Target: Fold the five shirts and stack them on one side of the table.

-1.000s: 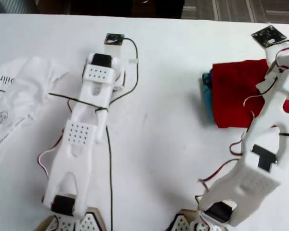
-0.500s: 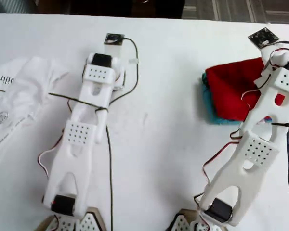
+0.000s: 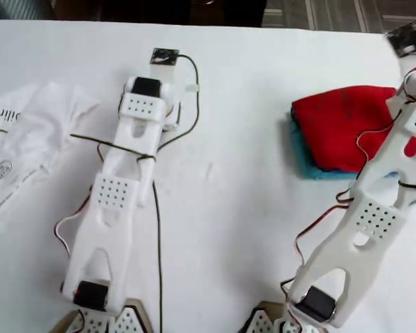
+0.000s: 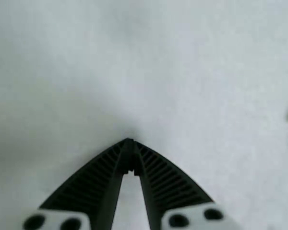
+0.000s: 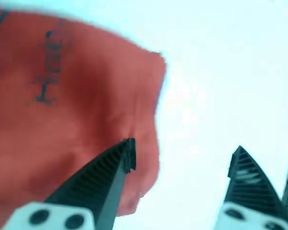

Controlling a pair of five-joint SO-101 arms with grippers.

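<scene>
Right end effector [image 5: 185,148] spread wide, holding nothing, over red shirt [image 3: 340,128], upper right; left end effector [image 4: 128,143] pinched closed, empty, above bench [image 3: 236,208].

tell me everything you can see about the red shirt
The red shirt is soft-looking cloth, folded into a rounded, slightly lumpy packet with a dark print on its top face. It lies on a folded blue shirt, whose edge peeks out beneath it, on the white table. The right tool hangs open over one edge. Whether it touches the cloth cannot be told.
</scene>
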